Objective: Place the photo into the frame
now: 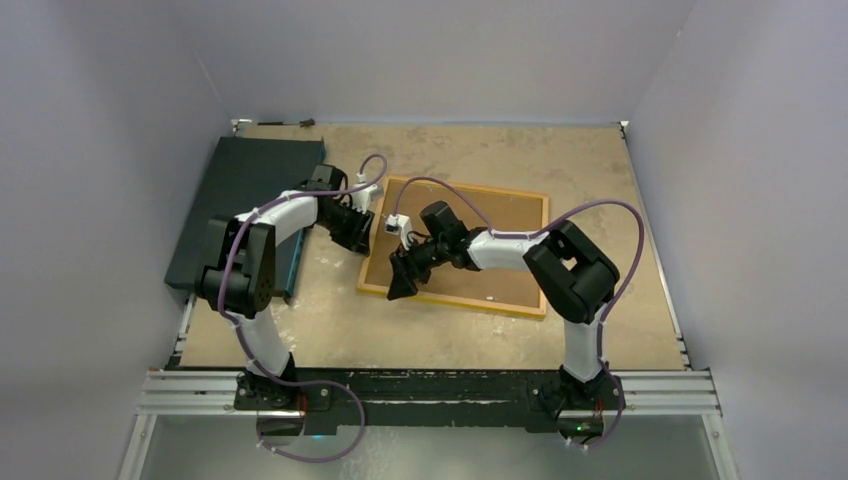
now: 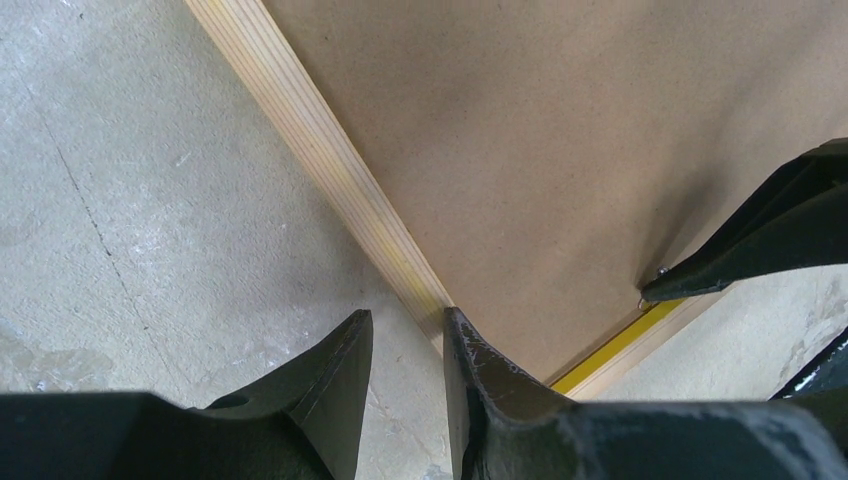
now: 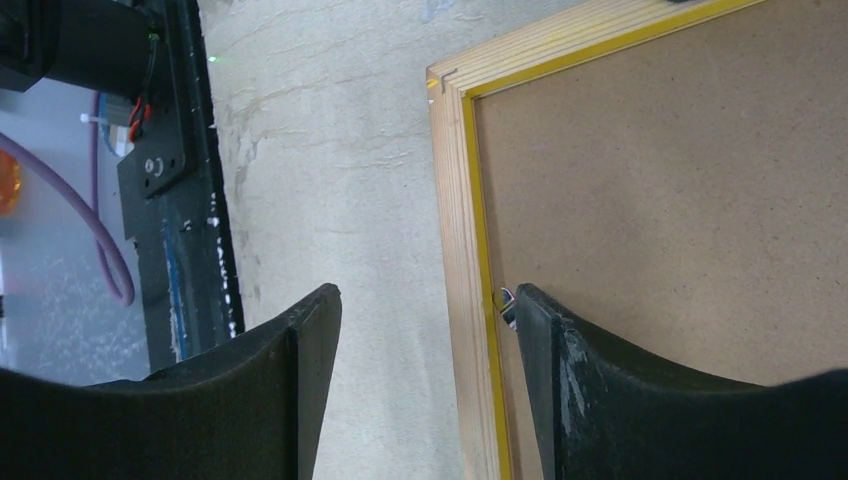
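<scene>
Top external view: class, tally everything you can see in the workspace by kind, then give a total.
Robot arms: 2, left arm and right arm
Picture frame: 1, wood-toned back up
Backing board: 1, brown, lying inside the frame
Dark slab: 1
Total: 5

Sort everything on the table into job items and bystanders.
Job: frame, back up; brown backing board seated in it; left pincer and right pincer at its rim. The photo is not visible.
Just lying about: dark slab, left of the frame.
</scene>
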Action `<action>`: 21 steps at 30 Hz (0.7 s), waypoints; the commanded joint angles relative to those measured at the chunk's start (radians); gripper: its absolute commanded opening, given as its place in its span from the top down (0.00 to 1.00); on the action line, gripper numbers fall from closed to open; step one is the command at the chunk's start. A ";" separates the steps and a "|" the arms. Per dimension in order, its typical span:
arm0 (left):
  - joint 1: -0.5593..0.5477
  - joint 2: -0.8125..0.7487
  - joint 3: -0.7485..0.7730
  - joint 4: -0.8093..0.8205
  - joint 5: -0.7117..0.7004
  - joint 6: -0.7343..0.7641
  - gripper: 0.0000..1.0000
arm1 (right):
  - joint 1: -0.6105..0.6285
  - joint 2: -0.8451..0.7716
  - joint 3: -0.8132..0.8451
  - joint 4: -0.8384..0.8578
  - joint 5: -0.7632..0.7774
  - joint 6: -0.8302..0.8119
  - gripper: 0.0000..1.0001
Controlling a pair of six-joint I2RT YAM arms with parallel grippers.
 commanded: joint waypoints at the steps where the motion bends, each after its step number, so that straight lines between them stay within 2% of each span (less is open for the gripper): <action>1: 0.001 -0.009 0.017 0.036 0.000 -0.011 0.70 | 0.015 0.016 0.025 -0.105 -0.098 -0.031 0.34; 6: 0.001 0.000 0.049 0.020 0.000 -0.013 0.70 | 0.006 0.032 0.078 -0.141 -0.132 -0.036 0.36; 9: 0.009 -0.014 0.106 -0.026 -0.004 0.012 0.69 | -0.076 -0.005 0.082 -0.001 -0.112 0.093 0.29; 11: 0.022 -0.046 0.134 -0.058 -0.001 0.039 0.67 | -0.154 -0.037 0.070 0.122 -0.077 0.188 0.23; 14: 0.032 -0.110 0.147 -0.133 0.001 0.105 0.62 | -0.292 -0.069 0.063 0.261 -0.055 0.299 0.19; 18: 0.020 -0.213 0.076 -0.225 0.016 0.207 0.58 | -0.411 -0.070 0.116 0.276 0.130 0.367 0.15; 21: -0.087 -0.316 -0.036 -0.229 -0.099 0.282 0.58 | -0.454 0.006 0.264 0.171 0.281 0.338 0.13</action>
